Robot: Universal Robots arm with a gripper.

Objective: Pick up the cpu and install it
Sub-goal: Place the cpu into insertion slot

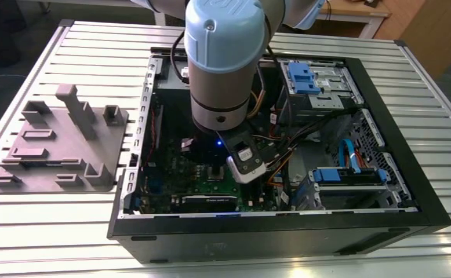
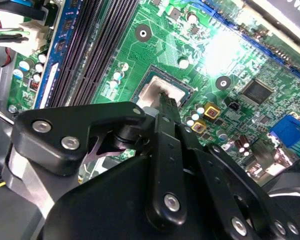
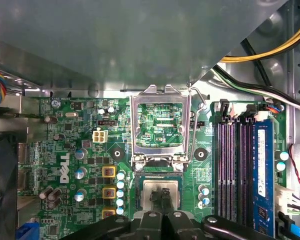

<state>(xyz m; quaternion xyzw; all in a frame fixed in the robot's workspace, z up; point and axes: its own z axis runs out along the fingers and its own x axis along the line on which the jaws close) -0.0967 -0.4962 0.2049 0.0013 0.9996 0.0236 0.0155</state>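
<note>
1. cpu (image 3: 149,189) lies flat inside the dark square socket (image 3: 137,197) on the green motherboard (image 3: 70,150), silver top facing up. The second wrist view shows it seated the same way.
2. Over it, the claw (image 3: 161,195) has its two thin black fingers drawn close together. The tips sit on the middle of the chip's top, not around its edges, so the claw looks clenched with nothing held between the fingers.
3. The socket's metal frame (image 3: 157,125) stands swung open, hinged just beside the cpu, with its lever wire raised along one side.
4. A row of long memory slots (image 3: 232,165) runs near the socket on the board.
5. From where I stand, the arm (image 1: 221,69) drops straight down into the open computer case (image 1: 287,231), which lies on its side on the slatted metal table (image 1: 94,46), nearer the table's edge on the exterior view's right.
6. A grey plastic tray (image 1: 55,150) with raised blocks rests on the table just beside the case, by the table's edge on the exterior view's left.
</note>
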